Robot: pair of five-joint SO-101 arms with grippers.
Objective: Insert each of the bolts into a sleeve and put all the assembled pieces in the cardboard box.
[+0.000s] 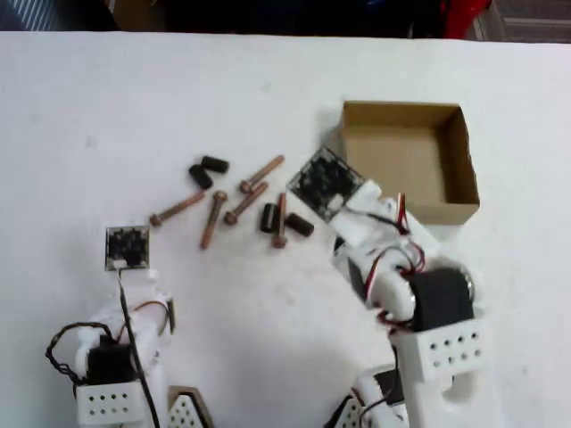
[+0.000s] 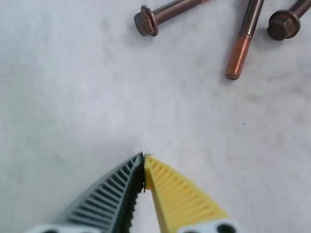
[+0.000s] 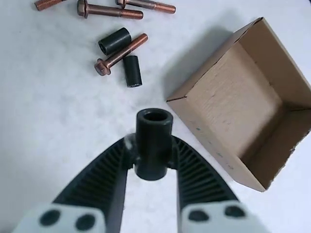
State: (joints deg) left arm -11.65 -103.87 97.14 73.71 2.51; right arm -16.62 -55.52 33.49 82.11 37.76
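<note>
My right gripper (image 3: 153, 146) is shut on an upright black sleeve (image 3: 154, 131), held above the table just beside the open cardboard box (image 3: 210, 130), whose floor is bare. Beyond it lie two more black sleeves (image 3: 114, 41) (image 3: 131, 71) and a copper bolt (image 3: 121, 52) between them. My left gripper (image 2: 144, 157) is shut with nothing in it, low over bare table, short of three copper bolts (image 2: 165, 13) (image 2: 245, 42) (image 2: 285, 23). From above, several bolts (image 1: 214, 217) and sleeves (image 1: 207, 169) are scattered in the middle, left of the box (image 1: 457, 160).
The left arm (image 1: 111, 366) sits at the near left, and the right arm (image 1: 428, 303) stretches from the near right toward the box. White table (image 1: 134, 107) spreads wide behind and to the left of the parts.
</note>
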